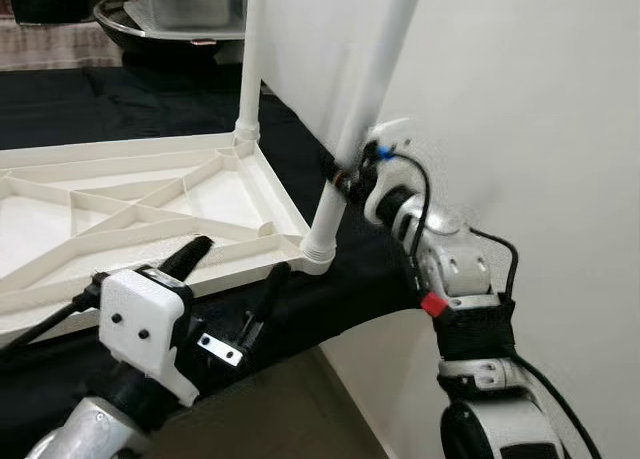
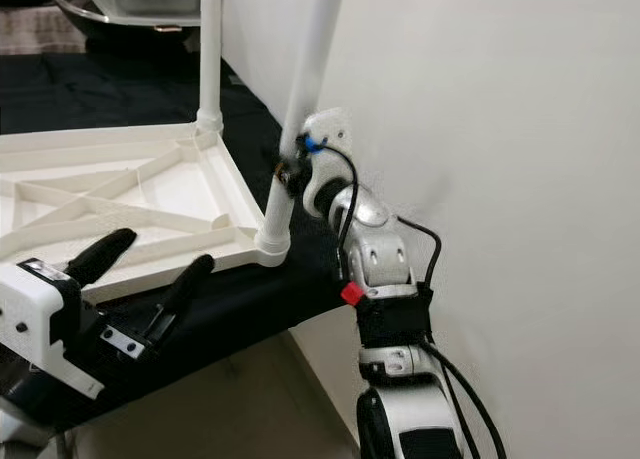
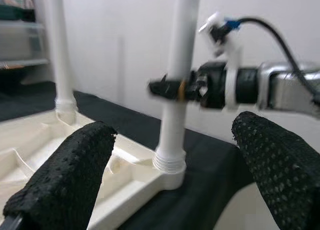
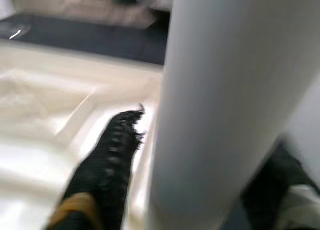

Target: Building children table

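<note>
Your right gripper (image 1: 343,176) open around near table leg (image 1: 345,149), leg seated in corner socket of upturned tabletop (image 1: 150,204) on black cloth (image 1: 330,279). Left gripper (image 1: 232,274) spread, holding nothing, beside tabletop edge. Leg tops cut off; right wrist view blurred.

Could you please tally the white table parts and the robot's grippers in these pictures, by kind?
White table legs: 2 (near leg, far leg)
White tabletop, lying underside up: 1
Grippers: 2 (left gripper open; right gripper open around the near leg)
Total: 5
</note>
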`<state>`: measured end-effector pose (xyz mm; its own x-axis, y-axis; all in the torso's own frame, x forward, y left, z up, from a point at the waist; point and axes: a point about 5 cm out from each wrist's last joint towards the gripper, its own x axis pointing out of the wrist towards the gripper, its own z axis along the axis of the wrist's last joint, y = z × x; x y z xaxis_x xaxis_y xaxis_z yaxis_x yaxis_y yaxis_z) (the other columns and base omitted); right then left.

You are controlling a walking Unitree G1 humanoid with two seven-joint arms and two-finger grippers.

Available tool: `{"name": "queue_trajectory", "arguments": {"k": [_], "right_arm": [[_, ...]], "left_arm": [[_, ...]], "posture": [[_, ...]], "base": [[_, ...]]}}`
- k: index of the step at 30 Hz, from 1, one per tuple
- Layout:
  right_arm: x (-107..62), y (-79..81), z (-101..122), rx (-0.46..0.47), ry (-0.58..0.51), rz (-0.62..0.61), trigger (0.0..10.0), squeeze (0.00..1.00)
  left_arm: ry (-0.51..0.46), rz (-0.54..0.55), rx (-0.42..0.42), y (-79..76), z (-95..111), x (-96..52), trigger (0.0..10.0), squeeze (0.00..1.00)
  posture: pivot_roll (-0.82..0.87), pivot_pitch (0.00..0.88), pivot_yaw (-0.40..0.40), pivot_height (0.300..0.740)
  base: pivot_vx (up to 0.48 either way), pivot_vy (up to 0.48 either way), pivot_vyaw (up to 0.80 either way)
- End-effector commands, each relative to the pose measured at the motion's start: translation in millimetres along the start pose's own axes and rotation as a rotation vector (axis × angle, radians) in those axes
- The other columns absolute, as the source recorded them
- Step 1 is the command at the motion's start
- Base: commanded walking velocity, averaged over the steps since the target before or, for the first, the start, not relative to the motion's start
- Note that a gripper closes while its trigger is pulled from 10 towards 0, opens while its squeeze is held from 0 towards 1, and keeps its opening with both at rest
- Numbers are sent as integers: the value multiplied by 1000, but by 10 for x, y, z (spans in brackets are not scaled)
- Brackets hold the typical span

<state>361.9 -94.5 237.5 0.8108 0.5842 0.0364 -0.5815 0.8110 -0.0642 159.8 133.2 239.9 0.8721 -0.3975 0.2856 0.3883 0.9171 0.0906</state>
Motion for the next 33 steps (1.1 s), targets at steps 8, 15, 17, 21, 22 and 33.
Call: {"name": "queue_trajectory", "arguments": {"k": [8, 15, 17, 21, 22, 33], "right_arm": [[-99, -211, 418, -85, -134, 368, 10000, 1000], [-218, -364, 491, -113, -117, 660, 10000, 0], [-225, -434, 528, -114, -98, 749, 10000, 0], [-181, -514, 615, -117, -113, 763, 10000, 0], [-181, -514, 615, -117, -113, 763, 10000, 0], [-196, -631, 810, -106, -217, 762, 0, 0]], "left_arm": [[26, -2, -33, -47, -42, -26, 10000, 0], [28, 1, -38, -50, -46, -37, 10000, 0], [38, 2, -35, -42, -53, -50, 10000, 0], [41, 15, -13, 11, -39, -65, 10000, 0], [41, 15, -13, 11, -39, -65, 10000, 0], [105, 37, 29, 98, -84, -178, 10000, 0]], "posture": [[143, 220, -197, 740], [149, 248, -191, 740], [172, 272, -181, 740], [197, 291, -173, 740], [197, 291, -173, 740], [213, 313, -144, 740]], "base": [[0, 0, 0], [0, 0, 0], [0, 0, 0], [0, 0, 0], [0, 0, 0], [0, 0, 0]]}}
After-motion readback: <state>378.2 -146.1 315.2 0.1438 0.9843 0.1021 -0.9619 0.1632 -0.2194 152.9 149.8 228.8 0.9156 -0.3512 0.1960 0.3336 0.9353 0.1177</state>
